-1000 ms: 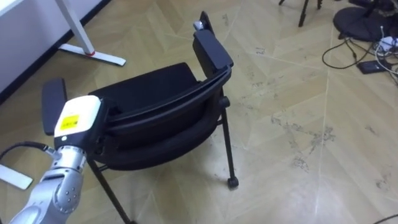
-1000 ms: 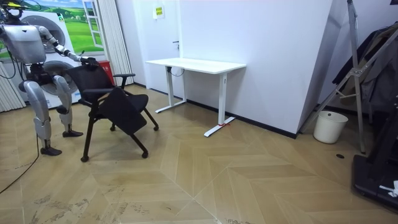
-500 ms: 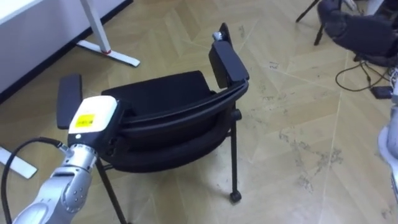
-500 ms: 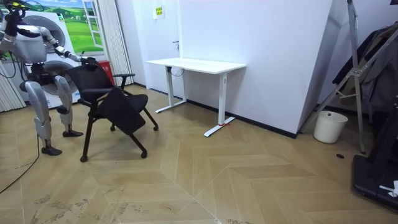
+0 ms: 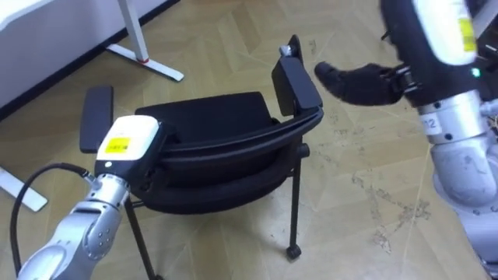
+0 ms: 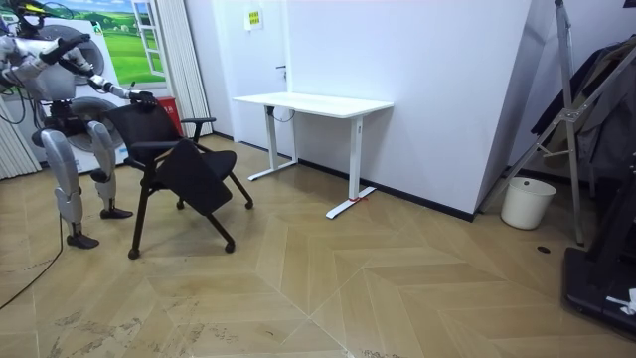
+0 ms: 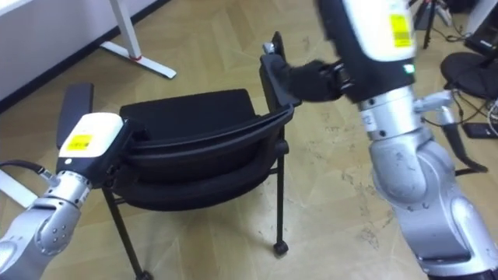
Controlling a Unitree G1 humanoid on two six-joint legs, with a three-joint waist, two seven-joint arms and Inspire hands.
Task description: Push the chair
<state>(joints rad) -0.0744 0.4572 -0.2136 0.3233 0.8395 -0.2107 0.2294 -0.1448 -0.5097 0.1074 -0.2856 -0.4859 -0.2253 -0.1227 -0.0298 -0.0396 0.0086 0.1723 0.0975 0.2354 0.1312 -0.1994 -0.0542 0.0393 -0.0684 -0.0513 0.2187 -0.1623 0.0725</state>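
Observation:
The black chair [image 5: 210,117] stands on the wood floor just in front of me, seen from behind over its curved backrest [image 5: 233,145]. My left hand [image 5: 126,140], white-backed with a yellow sticker, sits on the backrest's left end, its fingers hidden against the black frame. My right hand [image 5: 354,82] reaches in from the right with dark, fairly straight fingers, level with the right armrest [image 5: 296,78] and just beside it. In the room view I stand behind the chair [image 6: 184,164] at the room view's far left.
A white desk [image 6: 313,104] stands against the wall beyond the chair; its foot [image 5: 148,64] lies on the floor ahead to the left. A dark stand and cables [image 7: 467,70] lie at the far right. A white bucket [image 6: 527,202] is by the wall.
My right arm has swung into view from the right, its hand now beside the right armrest. The left hand stays on the backrest. The camera has shifted a little.

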